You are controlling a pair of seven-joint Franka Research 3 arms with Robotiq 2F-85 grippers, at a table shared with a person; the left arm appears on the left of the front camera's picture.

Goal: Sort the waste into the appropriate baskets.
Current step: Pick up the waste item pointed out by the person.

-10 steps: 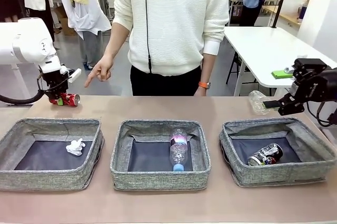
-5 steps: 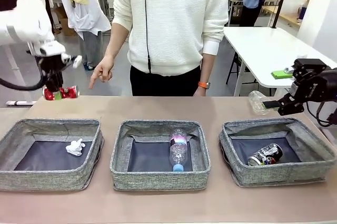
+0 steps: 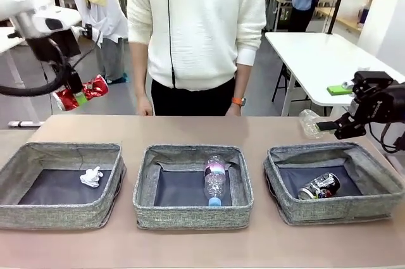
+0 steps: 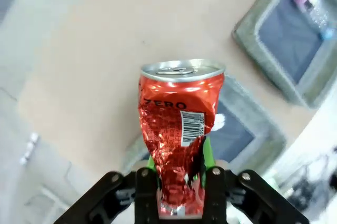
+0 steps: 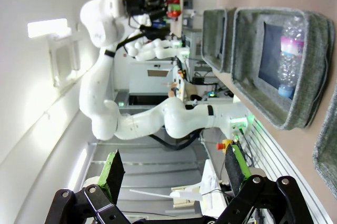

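The desk [image 3: 190, 131] bears three baskets in a row. Places here are told from the middle basket [image 3: 190, 213], with the left basket [image 3: 60, 215] on one side of it and the right basket [image 3: 335, 213] on the other.

The step in hand looks like the carry of a picked item. The left hand [image 3: 74, 96] hangs high over the desk, far left of the middle basket and behind it. It is clamped on the crushed lower end of the red can [image 3: 90, 88], whose top points away from the wrist. The right hand [image 3: 347, 126] sits right of the middle basket, by the far rim of the right basket, with its jaws wide apart and nothing between them. The plastic [image 3: 309, 122] lies on the desk just beside its tips; I cannot tell whether they touch.

Since the other can already lies in the right basket, the red can most likely belongs there too. That calls for a long swing across, past the middle basket, then a drop inside the right basket's walls. The left hand must keep clear of the right hand waiting at that rim. The plastic is not yet sorted.

The middle basket holds the bottle [image 3: 214, 180], lying with its blue cap toward the near rim. The right basket holds the black can [image 3: 318, 186], lying on its side. The left basket holds the tissue [image 3: 92, 176].
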